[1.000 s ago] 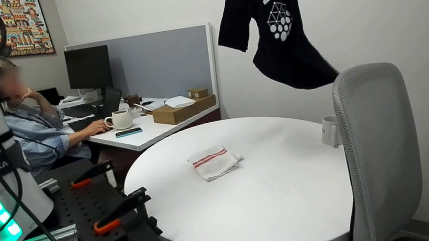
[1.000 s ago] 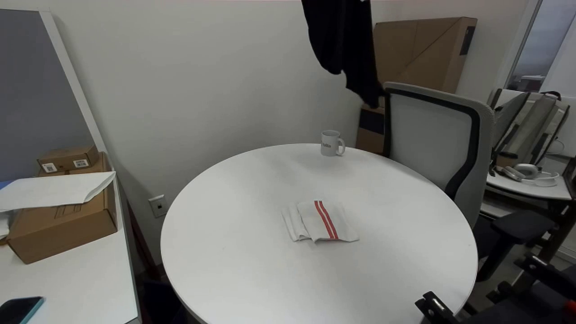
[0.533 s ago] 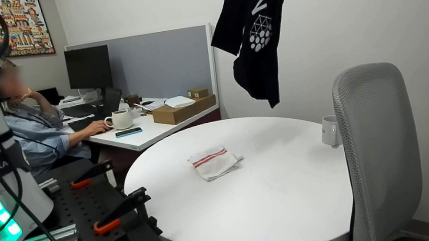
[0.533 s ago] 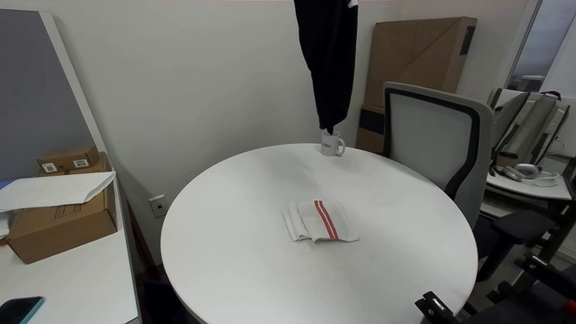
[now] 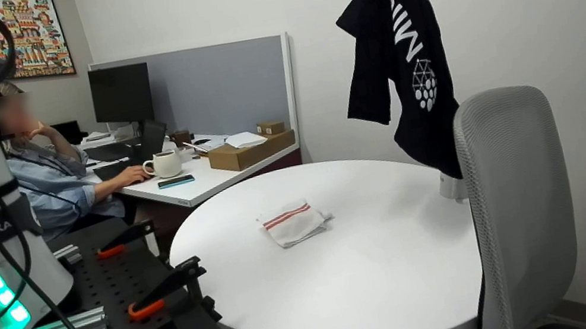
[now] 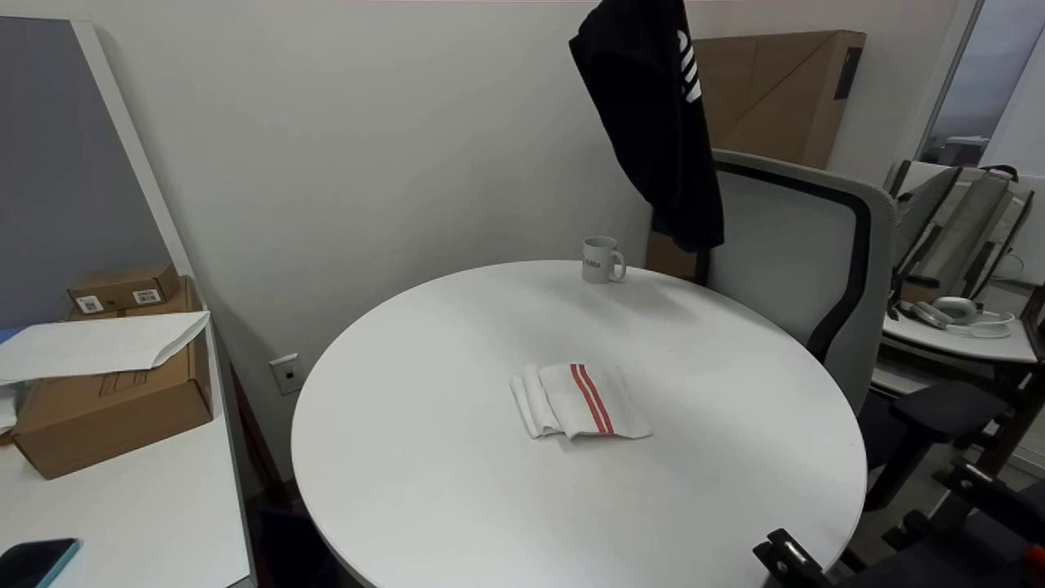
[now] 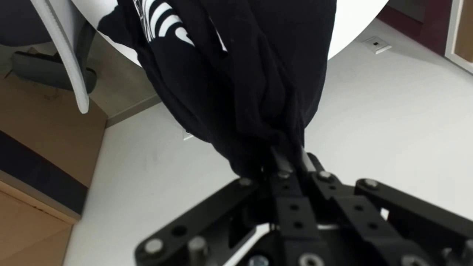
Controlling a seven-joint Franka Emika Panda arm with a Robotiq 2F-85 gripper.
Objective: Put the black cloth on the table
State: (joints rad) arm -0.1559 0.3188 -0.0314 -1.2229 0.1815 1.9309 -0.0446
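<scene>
The black cloth [image 5: 394,56] with white printed markings hangs bunched in the air. It also shows in an exterior view [image 6: 645,122] and in the wrist view [image 7: 199,85]. Its lower end is above the white round table [image 5: 384,269], near the mug and chair; the table also shows in an exterior view [image 6: 441,490]. In the wrist view my gripper [image 7: 292,159] is shut on the gathered top of the cloth, which covers the fingertips. The gripper is out of view in both exterior views.
A folded white towel with red stripes [image 6: 584,400] lies on the table. A grey mug [image 6: 600,261] stands at its edge. A grey chair [image 5: 522,196] stands beside the table. A desk [image 5: 200,187] with boxes and a seated person [image 5: 54,176] is at the left.
The cloth has come down lower. In both exterior views it swung left, away from the chair, then back right toward it. The table, towel and mug have not moved.
</scene>
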